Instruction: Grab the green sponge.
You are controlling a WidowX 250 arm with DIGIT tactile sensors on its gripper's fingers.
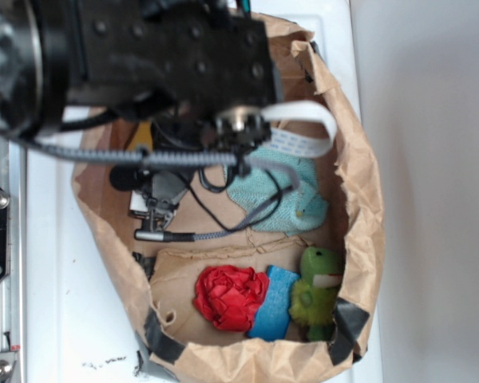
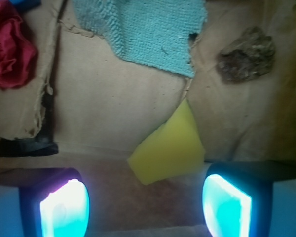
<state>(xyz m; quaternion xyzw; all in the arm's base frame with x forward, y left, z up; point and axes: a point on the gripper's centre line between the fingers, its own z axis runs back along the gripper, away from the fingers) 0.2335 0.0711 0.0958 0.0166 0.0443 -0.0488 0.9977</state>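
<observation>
Down inside the paper bag [image 1: 359, 199], the gripper [image 2: 145, 205] hangs with its jaws spread wide, nothing between them! Both fingertips [image 2: 64, 210] glow cyan at the bottom of the wrist view, one on each side, and the gap between them is bare brown cardboard. Just ahead of that gap lies the green sponge [image 2: 168, 148], a yellow-green wedge flat on the bag floor, its near edge reaching almost level with the pads but touching neither one. In the exterior view the arm covers most of it, so only the wrist camera shows it whole.

Beyond the sponge, a teal cloth [image 2: 143, 29] spreads across the floor, its ragged corner pointing down toward the sponge's tip. Off to one side sits a dark brown crumpled lump [image 2: 246, 54]; on the other side, a red crumpled cloth [image 2: 7, 49] at the frame's edge. From outside, that red cloth sits beside a blue block [image 1: 273, 303] and a green plush toy [image 1: 315, 287] at the bag's near end. Black cables [image 1: 223, 199] loop over the teal cloth.
</observation>
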